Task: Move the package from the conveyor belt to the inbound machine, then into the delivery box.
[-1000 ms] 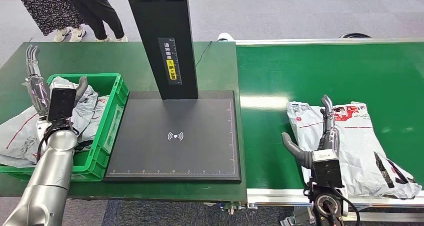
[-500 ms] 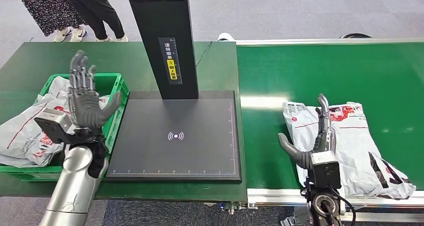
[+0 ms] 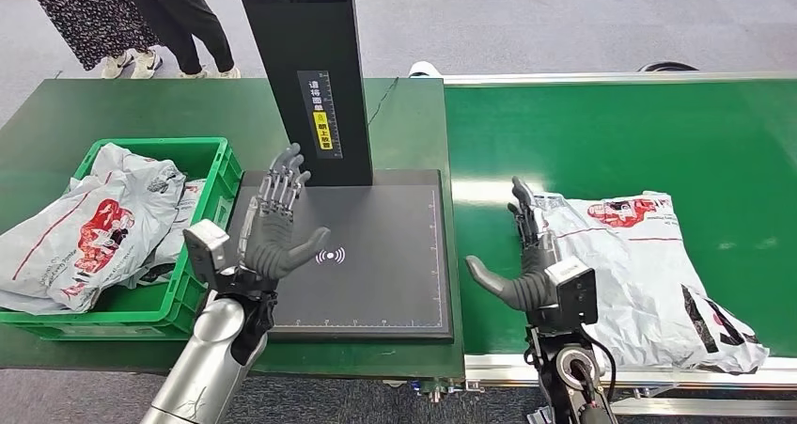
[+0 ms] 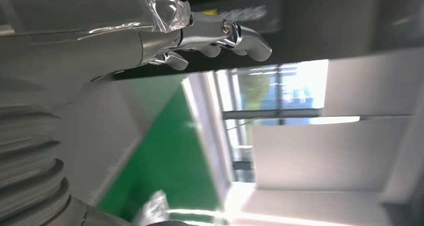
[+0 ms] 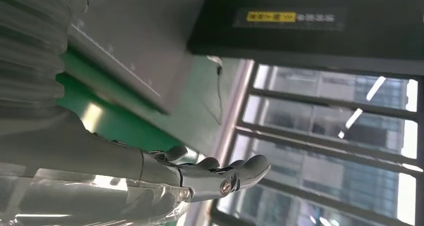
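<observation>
Both hands' fingers spread, holding nothing; right hand (image 3: 526, 278) hides package (image 3: 648, 274) edge.

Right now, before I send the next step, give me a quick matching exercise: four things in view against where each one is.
Things:
1. left hand
2. right hand
3. package
4. green crate

Places:
A. on the conveyor belt
B. open, above the black scanner pad
C. on the table, holding grey bags
D. open, at the package's near-left edge

Pairs: 1-B, 2-D, 3-A, 4-C
</observation>
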You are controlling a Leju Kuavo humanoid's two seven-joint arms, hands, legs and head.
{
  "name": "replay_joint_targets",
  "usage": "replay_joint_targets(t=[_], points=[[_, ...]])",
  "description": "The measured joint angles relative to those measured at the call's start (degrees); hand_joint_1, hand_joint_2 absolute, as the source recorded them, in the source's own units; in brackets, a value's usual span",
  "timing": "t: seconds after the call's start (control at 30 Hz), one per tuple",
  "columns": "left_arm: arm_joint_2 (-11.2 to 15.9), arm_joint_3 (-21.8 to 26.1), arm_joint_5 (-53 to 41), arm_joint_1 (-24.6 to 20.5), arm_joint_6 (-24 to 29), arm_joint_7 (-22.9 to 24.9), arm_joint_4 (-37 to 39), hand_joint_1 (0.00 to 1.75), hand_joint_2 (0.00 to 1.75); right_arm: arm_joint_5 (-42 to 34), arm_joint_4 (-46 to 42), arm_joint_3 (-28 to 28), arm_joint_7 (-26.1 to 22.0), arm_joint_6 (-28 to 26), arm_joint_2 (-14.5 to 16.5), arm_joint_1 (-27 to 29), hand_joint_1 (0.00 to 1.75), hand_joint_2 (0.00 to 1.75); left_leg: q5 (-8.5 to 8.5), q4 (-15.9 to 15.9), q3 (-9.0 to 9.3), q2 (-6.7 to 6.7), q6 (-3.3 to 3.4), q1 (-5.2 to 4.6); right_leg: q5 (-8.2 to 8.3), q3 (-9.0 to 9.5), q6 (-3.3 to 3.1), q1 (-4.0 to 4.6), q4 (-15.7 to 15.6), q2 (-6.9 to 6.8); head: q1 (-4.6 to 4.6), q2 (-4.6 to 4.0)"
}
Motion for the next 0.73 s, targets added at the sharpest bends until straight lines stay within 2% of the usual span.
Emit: replay_joint_targets(t=[0.27, 0.53, 0.73], points=[[-1.34, -1.32, -4.01, 0.12, 1.18, 1.21, 7.14, 0.00, 1.75, -2.47, 9.20, 1.63, 2.05, 3.20, 0.61, -3.29, 0.00, 1.75, 0.00, 0.00, 0.00, -0.01, 0.00, 0.00, 0.00, -0.01, 0.00, 0.00, 0.00, 0.00, -0.01, 0.00], [-1.91, -1.36, -5.66, 0.96, 1.73, 1.98, 9.37, 0.00, 1.75, -3.31, 13.45, 2.06, 4.58, 4.56, 0.92, -4.49, 0.00, 1.75, 0.00, 0.00, -0.02, -0.01, 0.00, 0.00, 0.00, -0.01, 0.00, 0.00, 0.00, 0.00, 0.01, 0.01], [-2.20, -1.11, -6.49, 2.24, 2.84, 1.98, 9.20, 0.00, 1.75, -3.30, 14.49, 2.26, 3.55, 3.95, 1.22, -4.58, 0.00, 1.75, 0.00, 0.00, -0.02, -0.01, 0.00, 0.00, 0.00, -0.01, 0.00, 0.00, 0.00, 0.00, -0.01, 0.00]])
